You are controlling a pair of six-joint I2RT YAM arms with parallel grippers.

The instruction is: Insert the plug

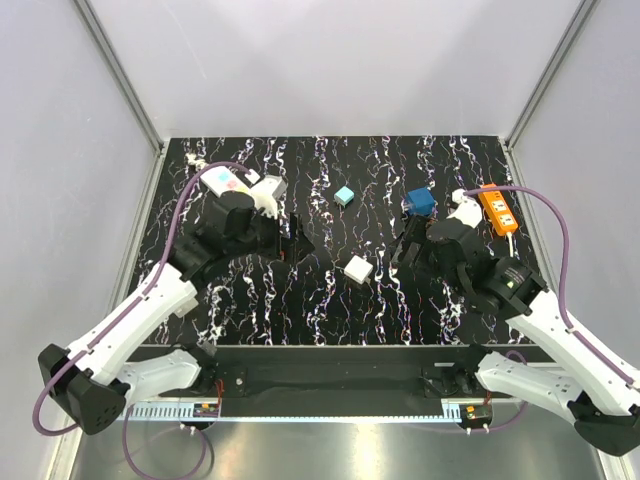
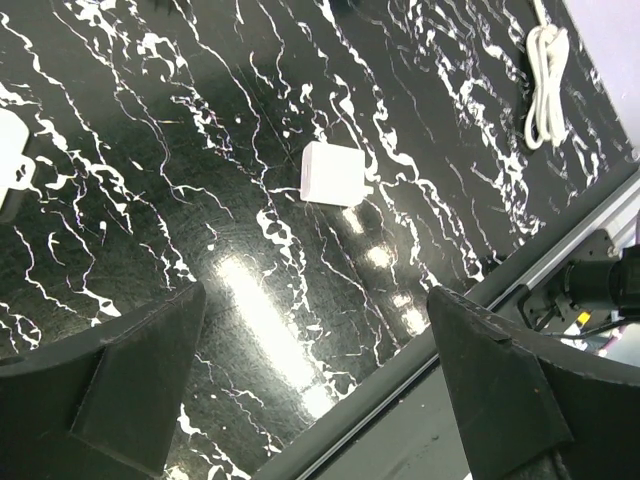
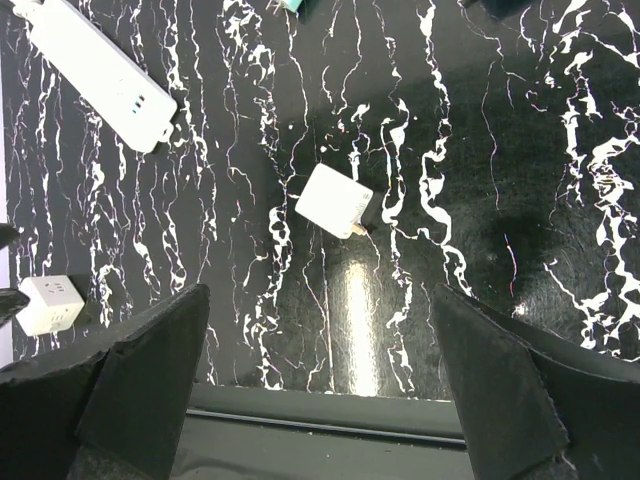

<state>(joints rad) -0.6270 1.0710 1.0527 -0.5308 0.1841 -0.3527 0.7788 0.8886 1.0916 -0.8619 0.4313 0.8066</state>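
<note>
While jaws on the left arm (image 1: 150, 305) and right arm (image 1: 545, 315) hang open and empty, the white plug (image 1: 358, 268) lies untouched on the tabletop (image 1: 330, 310) between them; grasp and insertion remain.

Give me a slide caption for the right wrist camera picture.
Right claw open over the black marbled table, a white plug lying between its fingers' line of sight, white power strip upper left.

A small light blue block (image 1: 344, 196) sits on the black table with white streaks (image 1: 330, 310). A bigger dark blue block (image 1: 421, 202) sits near it. A bundled white cord (image 2: 545, 85) lies by the table's edge.
</note>
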